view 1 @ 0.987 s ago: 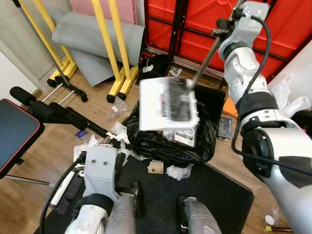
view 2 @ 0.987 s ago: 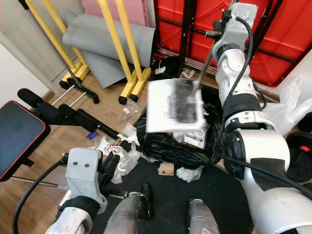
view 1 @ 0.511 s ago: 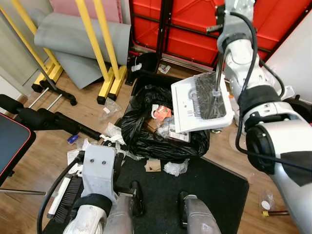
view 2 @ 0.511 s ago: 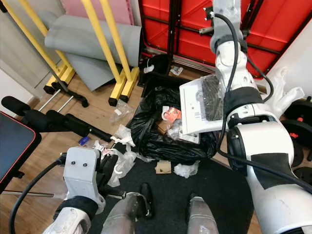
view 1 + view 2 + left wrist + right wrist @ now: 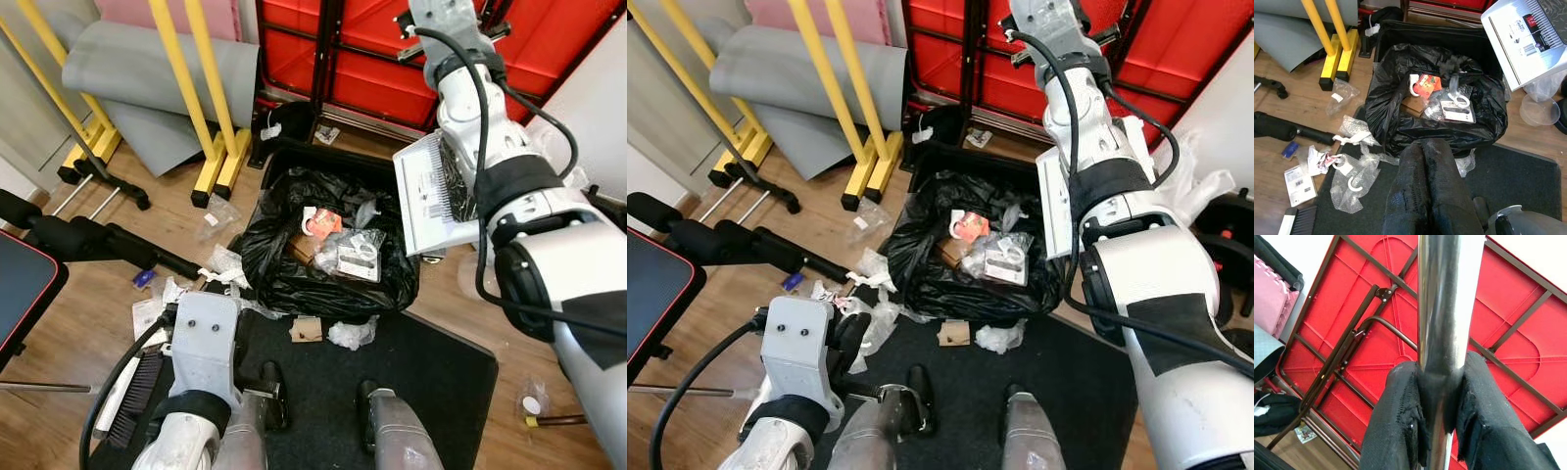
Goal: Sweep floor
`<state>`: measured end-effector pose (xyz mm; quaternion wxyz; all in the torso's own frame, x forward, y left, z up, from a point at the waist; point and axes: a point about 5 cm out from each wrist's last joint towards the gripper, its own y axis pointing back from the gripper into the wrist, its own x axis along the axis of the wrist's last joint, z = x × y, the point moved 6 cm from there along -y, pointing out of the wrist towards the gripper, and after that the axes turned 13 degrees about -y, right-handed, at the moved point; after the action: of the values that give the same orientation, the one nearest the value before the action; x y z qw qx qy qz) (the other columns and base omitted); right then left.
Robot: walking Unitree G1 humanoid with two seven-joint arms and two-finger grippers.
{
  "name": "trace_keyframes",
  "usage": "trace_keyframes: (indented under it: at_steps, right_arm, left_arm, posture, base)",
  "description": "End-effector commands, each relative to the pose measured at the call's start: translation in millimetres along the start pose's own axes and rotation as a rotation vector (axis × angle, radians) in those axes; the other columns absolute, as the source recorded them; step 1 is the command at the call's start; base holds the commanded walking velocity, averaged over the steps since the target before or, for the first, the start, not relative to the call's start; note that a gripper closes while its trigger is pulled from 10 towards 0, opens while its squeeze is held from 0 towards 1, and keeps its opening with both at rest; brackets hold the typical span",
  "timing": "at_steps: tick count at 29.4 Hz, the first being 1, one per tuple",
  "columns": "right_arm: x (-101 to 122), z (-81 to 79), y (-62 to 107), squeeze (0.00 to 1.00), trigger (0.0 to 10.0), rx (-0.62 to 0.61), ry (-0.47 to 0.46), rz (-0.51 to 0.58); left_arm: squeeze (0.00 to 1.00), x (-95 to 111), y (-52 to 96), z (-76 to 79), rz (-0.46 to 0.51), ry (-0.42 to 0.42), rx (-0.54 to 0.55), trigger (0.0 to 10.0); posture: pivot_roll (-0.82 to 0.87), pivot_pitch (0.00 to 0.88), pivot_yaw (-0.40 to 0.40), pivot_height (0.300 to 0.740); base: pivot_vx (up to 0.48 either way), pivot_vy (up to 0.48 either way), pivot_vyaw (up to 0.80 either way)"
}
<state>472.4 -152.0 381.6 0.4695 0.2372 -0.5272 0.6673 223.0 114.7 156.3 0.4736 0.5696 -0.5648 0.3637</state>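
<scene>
I see the white dustpan (image 5: 431, 196) held up on edge beside the open black trash bag (image 5: 294, 264), its far side hidden behind my right arm. Its metal handle (image 5: 1442, 328) is pinched between the two fingers of the right gripper (image 5: 1442, 440), raised before the red folded table (image 5: 353, 59). The brush (image 5: 132, 397) lies on the floor by my left side, partly cut off behind the arm. The left gripper (image 5: 1427, 181) hangs low with its fingers pressed together, holding nothing. Plastic wrappers (image 5: 1349, 174) are scattered left of the black mat (image 5: 441, 392); their contents I cannot make out.
</scene>
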Motion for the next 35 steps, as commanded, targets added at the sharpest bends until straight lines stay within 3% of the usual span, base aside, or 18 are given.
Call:
trace_keyframes:
  at_steps: [1,9,10,12,13,16,17,18,19,21,26,27,28,29,30,31,32,35]
  right_arm:
    - [33,1.6,-6.5,0.00,10.0,-0.001,0.022,0.112]
    - [21,10.2,-6.0,0.00,10.0,-0.020,-0.091,0.058]
    - [14,14.5,-5.1,0.00,10.0,-0.031,-0.167,0.030]
    - [14,14.5,-5.1,0.00,10.0,-0.031,-0.167,0.030]
    - [3,11.2,-3.0,0.00,10.0,-0.007,-0.345,-0.016]
    - [3,11.2,-3.0,0.00,10.0,-0.007,-0.345,-0.016]
    - [-3,0.2,1.1,0.00,10.0,0.056,-0.496,-0.035]
    - [-3,0.2,1.1,0.00,10.0,0.056,-0.496,-0.035]
    - [-10,-10.7,8.1,0.00,10.0,0.116,-0.606,-0.047]
    - [-14,-17.7,14.9,0.00,10.0,0.157,-0.657,-0.041]
    - [-32,-50.2,47.0,0.00,10.0,0.274,-0.693,-0.081]
    - [-32,-50.2,47.0,0.00,10.0,0.274,-0.693,-0.081]
    - [-38,-64.7,62.2,0.00,10.0,0.315,-0.690,-0.106]
    - [-38,-64.7,62.2,0.00,10.0,0.315,-0.690,-0.106]
    - [-45,-79.5,79.3,0.00,10.0,0.353,-0.707,-0.140]
    - [-45,-79.5,79.3,0.00,10.0,0.353,-0.707,-0.140]
    - [-50,-93.3,96.7,0.00,10.0,0.392,-0.713,-0.158]
    - [-53,-105.3,112.2,0.00,10.0,0.422,-0.723,-0.178]
  left_arm:
    - [0.00,-4,2.8,2.1,-0.026,0.004,0.002,10.0]
    - [0.00,-4,1.3,2.2,-0.026,0.004,0.002,10.0]
    - [0.00,-5,-0.2,2.1,-0.026,0.005,0.002,10.0]
    - [0.00,-5,-0.2,2.1,-0.026,0.005,0.002,10.0]
    - [0.00,-5,-2.1,1.8,-0.024,0.007,0.002,10.0]
    - [0.00,-5,-2.1,1.8,-0.024,0.007,0.002,10.0]
    - [0.00,-5,-5.2,1.2,-0.015,0.009,0.001,10.0]
    - [0.00,-5,-5.2,1.2,-0.015,0.009,0.001,10.0]
    - [0.00,-5,-9.8,-0.6,-0.004,0.016,0.005,10.0]
    - [0.00,-6,-14.0,-2.6,0.006,0.019,0.011,10.0]
    - [0.00,-13,-27.0,-7.3,-0.007,0.025,0.029,10.0]
    - [0.00,-13,-27.0,-7.3,-0.007,0.025,0.029,10.0]
    - [0.00,-15,-30.8,-9.4,-0.010,0.031,0.039,10.0]
    - [0.00,-15,-30.8,-9.4,-0.010,0.031,0.039,10.0]
    - [0.00,-17,-34.3,-11.7,-0.009,0.039,0.049,10.0]
    - [0.00,-17,-34.3,-11.7,-0.009,0.039,0.049,10.0]
    - [0.00,-18,-38.7,-13.4,-0.004,0.041,0.055,10.0]
    - [0.00,-18,-43.1,-13.7,0.006,0.041,0.052,10.0]
  posture:
    - [-0.02,0.359,-0.058,0.740]
    - [-0.02,0.349,-0.056,0.740]
    - [-0.03,0.340,-0.055,0.740]
    - [-0.03,0.340,-0.055,0.740]
    - [-0.03,0.329,-0.053,0.740]
    - [-0.03,0.329,-0.053,0.740]
    - [-0.04,0.310,-0.046,0.740]
    - [-0.04,0.310,-0.046,0.740]
    - [-0.05,0.280,-0.042,0.740]
    - [-0.06,0.267,-0.041,0.740]
    - [-0.07,0.203,-0.044,0.740]
    - [-0.07,0.203,-0.044,0.740]
    - [-0.08,0.182,-0.045,0.740]
    - [-0.08,0.182,-0.045,0.740]
    - [-0.08,0.162,-0.046,0.740]
    - [-0.08,0.162,-0.046,0.740]
    - [-0.09,0.141,-0.043,0.740]
    - [-0.10,0.121,-0.033,0.740]
  base:
    - [0.000,0.000,0.00]
    - [0.000,0.000,0.00]
    - [0.000,0.000,0.00]
    - [0.000,0.000,0.00]
    - [0.000,0.000,0.00]
    - [0.000,0.000,0.00]
    - [0.000,0.000,0.00]
    - [0.000,0.000,0.00]
    - [0.480,0.000,-0.80]
    - [0.480,0.000,-0.80]
    - [0.096,0.000,-0.16]
    - [0.000,0.000,0.00]
    - [0.000,0.000,0.00]
    - [0.000,0.000,0.00]
    - [0.000,0.000,-0.80]
    - [0.000,0.000,-0.80]
    - [0.000,0.000,-0.80]
    - [0.000,0.000,-0.27]
